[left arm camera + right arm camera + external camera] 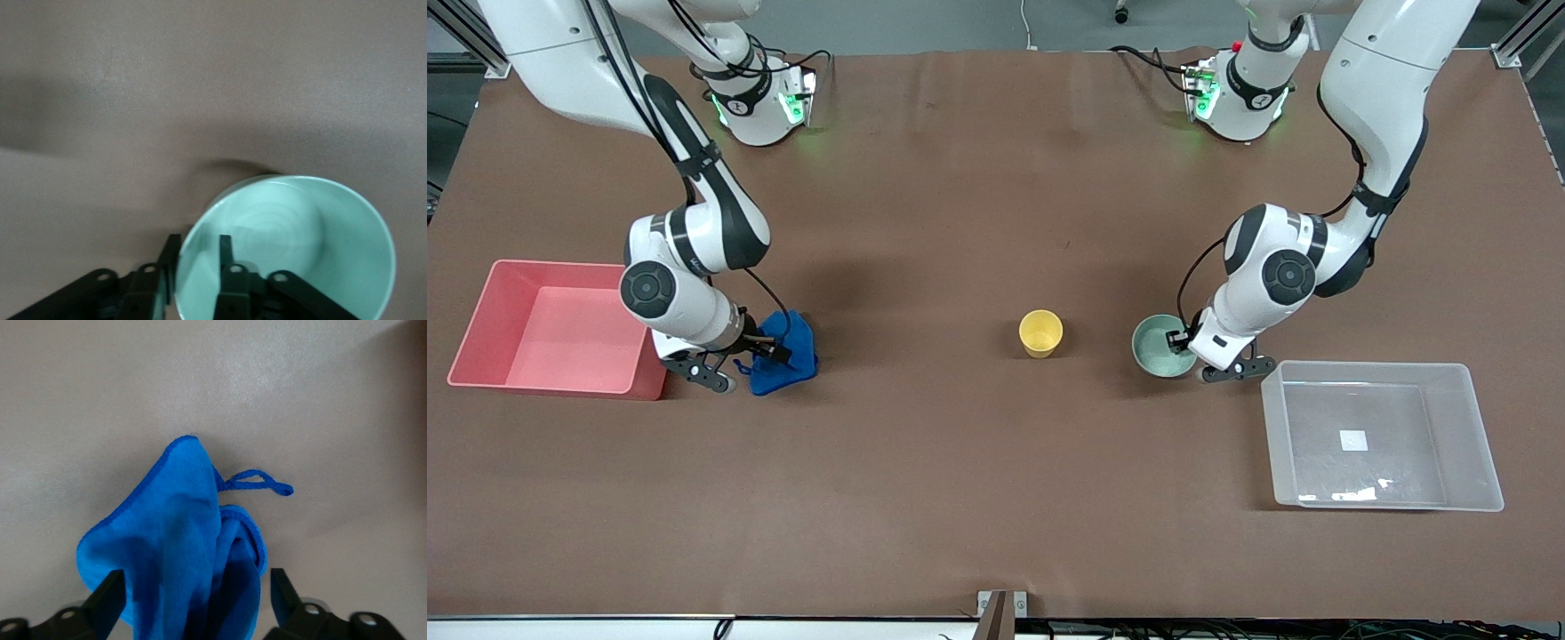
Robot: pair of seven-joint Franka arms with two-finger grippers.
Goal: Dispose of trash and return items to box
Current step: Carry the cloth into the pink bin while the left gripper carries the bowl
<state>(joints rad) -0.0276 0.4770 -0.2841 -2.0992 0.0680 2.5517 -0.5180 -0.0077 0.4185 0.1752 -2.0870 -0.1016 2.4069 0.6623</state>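
The blue fabric wad (791,360) lies on the table beside the pink bin. My right gripper (769,348) is low over it, open, one finger on each side of the wad (173,527); its string loop (257,482) lies on the table. The mint-green bowl (1158,342) stands near the clear box (1476,436). My left gripper (1183,342) is open at the bowl's edge, with one finger outside the rim and one inside the bowl (300,240). The yellow cup (1040,332) stands upright mid-table, apart from both grippers.
The pink bin (551,329) sits at the right arm's end of the table, close beside the right gripper. The clear box holds only its white sticker (1352,439). Brown table surface stretches between cup and front edge.
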